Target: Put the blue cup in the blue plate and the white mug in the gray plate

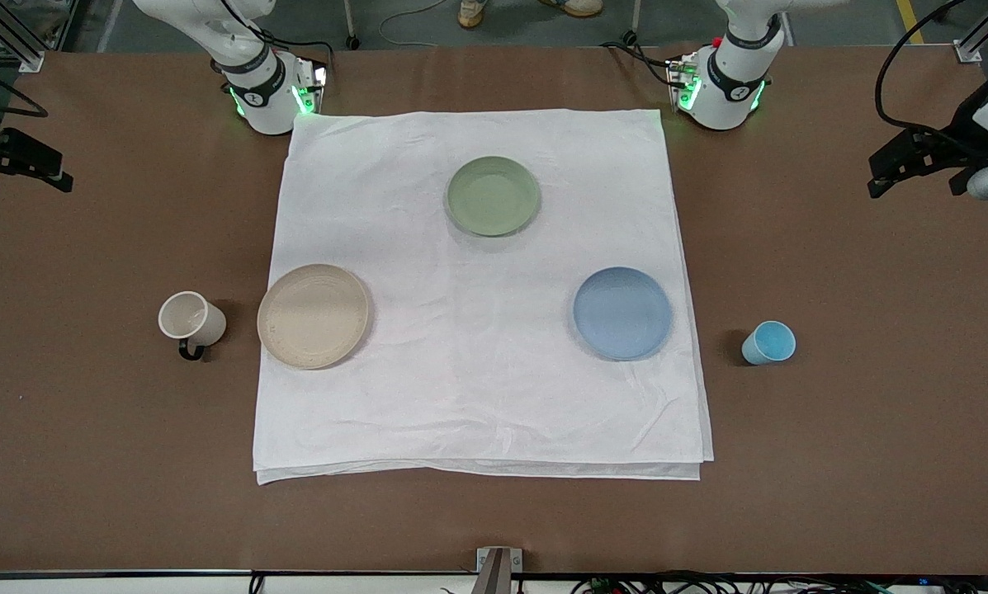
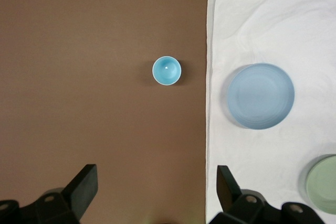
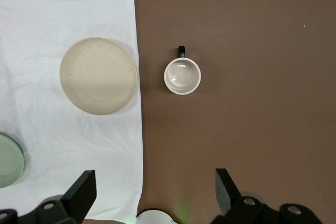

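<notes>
**Nothing placed yet: both cups stand on bare counter beside their plates**

Going from the right arm's end of the counter toward the left arm's: the white mug stands upright on the bare brown surface, its black loop handle turned toward the front camera. Just beside it, on the edge of the white cloth, lies the gray plate, holding nothing. The pale-green plate sits near the middle of the cloth, farther from the front camera. Next comes the blue plate, also bare, and off the cloth near it stands the blue cup, upright.

The right end effector hangs high over the counter by the mug, fingers spread wide and holding nothing. The left end effector hangs likewise by the cup, spread wide and holding nothing.

By my reading, neither placement is begun: both grasps, both carries and both set-downs remain.
</notes>
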Available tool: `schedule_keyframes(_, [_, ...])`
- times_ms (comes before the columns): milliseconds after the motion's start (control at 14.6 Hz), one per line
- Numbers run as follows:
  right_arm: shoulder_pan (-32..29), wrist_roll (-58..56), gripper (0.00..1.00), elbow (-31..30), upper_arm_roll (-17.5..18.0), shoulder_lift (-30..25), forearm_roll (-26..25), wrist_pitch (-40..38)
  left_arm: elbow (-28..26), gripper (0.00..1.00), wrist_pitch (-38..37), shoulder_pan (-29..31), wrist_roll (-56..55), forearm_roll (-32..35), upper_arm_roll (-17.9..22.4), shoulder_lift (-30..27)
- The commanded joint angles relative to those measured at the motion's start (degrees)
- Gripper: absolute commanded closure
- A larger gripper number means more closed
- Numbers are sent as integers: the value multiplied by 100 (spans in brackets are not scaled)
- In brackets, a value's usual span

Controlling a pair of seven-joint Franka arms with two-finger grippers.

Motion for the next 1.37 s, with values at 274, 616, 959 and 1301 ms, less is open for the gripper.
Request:
schedule_keyframes(274, [13, -28, 0, -123, 4, -29, -78, 67, -44, 0, 126, 75, 401, -75, 105, 571])
schedule_keyframes(616, [-347, -45, 0, 88, -13, 1894, -8, 1890, -736, 0, 1468, 303, 331, -22, 97, 1337])
schedule_keyframes(959, [-400, 26, 0, -1102, -5, 3040, 508, 4349, -2082, 1, 3455, 497, 304, -13, 97, 1793])
schedule_keyframes(1301, [-321, -45, 21, -2197, 4, 3040, 642, 5578, -2075, 24, 4371, 523, 295, -66, 97, 2672])
